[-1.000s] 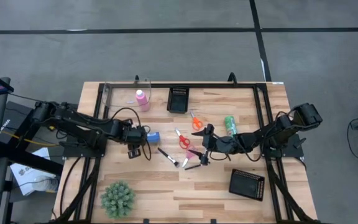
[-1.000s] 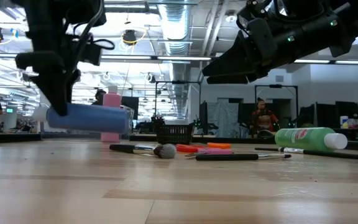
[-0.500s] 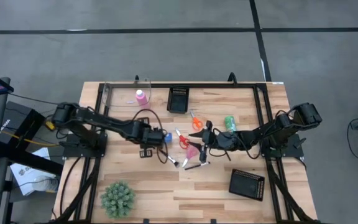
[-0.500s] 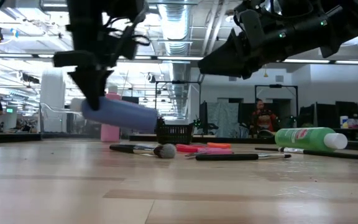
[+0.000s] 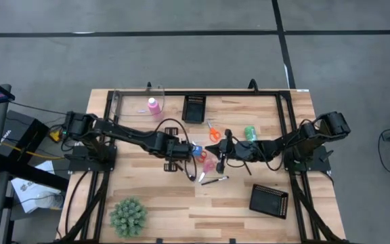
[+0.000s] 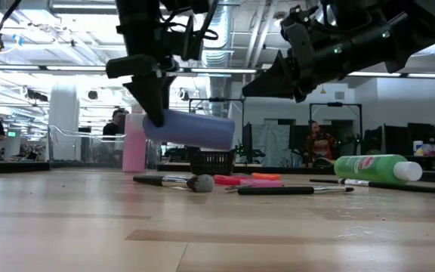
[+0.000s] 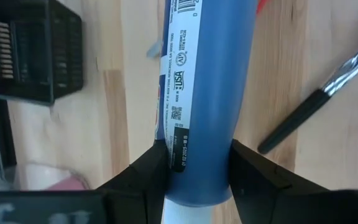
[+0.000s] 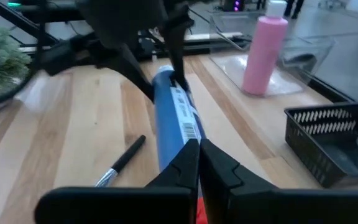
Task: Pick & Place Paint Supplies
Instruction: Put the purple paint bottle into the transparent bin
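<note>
The left gripper is squeezing the blue bottle near its cap, above the table in the middle of the high view. It looks light, stiff and slippery. The right gripper is shut, empty.

surface: light wood planks
pink bottle: upright, beyond left end effector
green bottle: lying beside right end effector
scissors: between the trays
brush: below right end effector
plant: near corner
</note>
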Controlling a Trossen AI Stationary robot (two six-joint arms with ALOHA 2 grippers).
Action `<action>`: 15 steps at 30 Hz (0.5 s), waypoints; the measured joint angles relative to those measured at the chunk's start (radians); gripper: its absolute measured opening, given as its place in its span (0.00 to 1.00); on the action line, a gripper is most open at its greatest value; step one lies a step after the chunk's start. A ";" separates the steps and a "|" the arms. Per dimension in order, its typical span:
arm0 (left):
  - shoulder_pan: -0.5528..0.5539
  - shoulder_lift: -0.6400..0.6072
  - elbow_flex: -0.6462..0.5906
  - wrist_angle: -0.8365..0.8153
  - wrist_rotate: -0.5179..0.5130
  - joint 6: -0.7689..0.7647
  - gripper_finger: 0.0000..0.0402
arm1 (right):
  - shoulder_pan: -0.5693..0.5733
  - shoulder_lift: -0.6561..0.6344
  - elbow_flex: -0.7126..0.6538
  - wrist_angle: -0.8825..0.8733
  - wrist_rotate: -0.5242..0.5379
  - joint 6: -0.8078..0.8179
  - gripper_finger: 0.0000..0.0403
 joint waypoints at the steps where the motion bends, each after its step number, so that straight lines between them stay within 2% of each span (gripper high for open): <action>1: 0.000 0.000 0.003 0.008 -0.004 0.004 0.34 | -0.006 0.000 0.000 -0.012 0.000 0.009 0.00; 8: -0.020 0.000 0.011 0.074 -0.005 0.049 0.34 | -0.049 0.058 0.003 -0.023 -0.061 0.046 0.00; 12: -0.025 0.000 0.010 0.074 0.013 0.058 0.34 | -0.061 0.163 0.068 -0.032 -0.113 0.051 0.00; 15: -0.025 0.000 0.009 0.064 0.021 0.063 0.34 | -0.063 0.245 0.150 -0.108 -0.131 0.049 0.00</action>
